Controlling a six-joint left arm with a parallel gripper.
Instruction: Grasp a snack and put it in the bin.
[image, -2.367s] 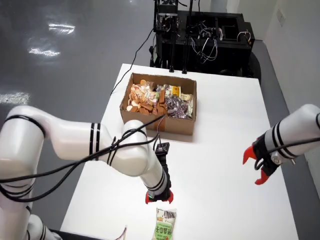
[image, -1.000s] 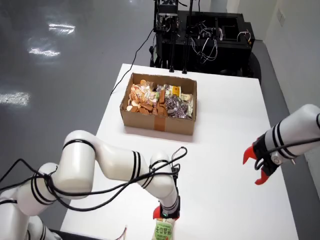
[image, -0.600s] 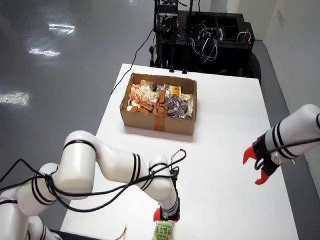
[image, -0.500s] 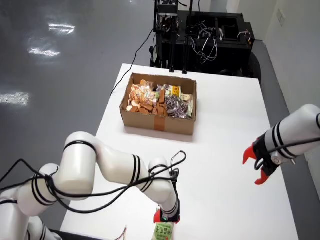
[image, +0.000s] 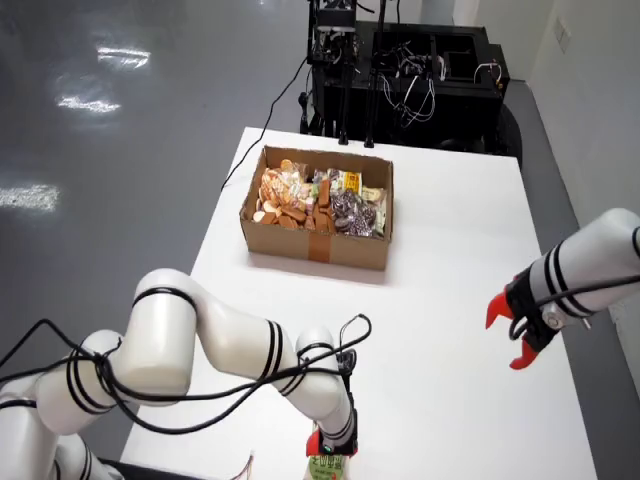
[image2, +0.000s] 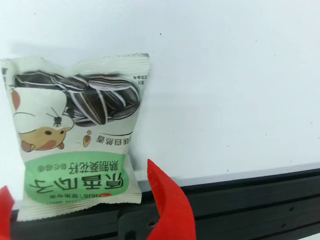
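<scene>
Snack packet (image2: 75, 150): a sunflower-seed bag lying flat on the white table (image2: 225, 75), at the table's near edge. In the wide view, only its green tip (image: 326, 470) shows, well short of the cardboard box.

Pincer (image2: 82, 200): spread wide. One red finger peeks in at the wrist view's far left and the other red finger (image2: 167, 205) stands just right of the packet's lower corner. Nothing is gripped yet.

Key relation: the packet's bottom end lies between the two fingers. Its long axis runs away from the pincer toward the top of the wrist view, so the jaws would close across its short width. Whether the fingers touch the wrapper cannot be told.

Cardboard box (image: 318, 245): the bin, already full of snacks, far up the table from the packet in the wide view.

Nearer arm: the white working arm (image: 200, 345) is over the packet. The second arm's red gripper (image: 515, 330) hangs well to the right of the packet, idle.

Next move, as a judgement: close across the width, lift, carry to the box.
</scene>
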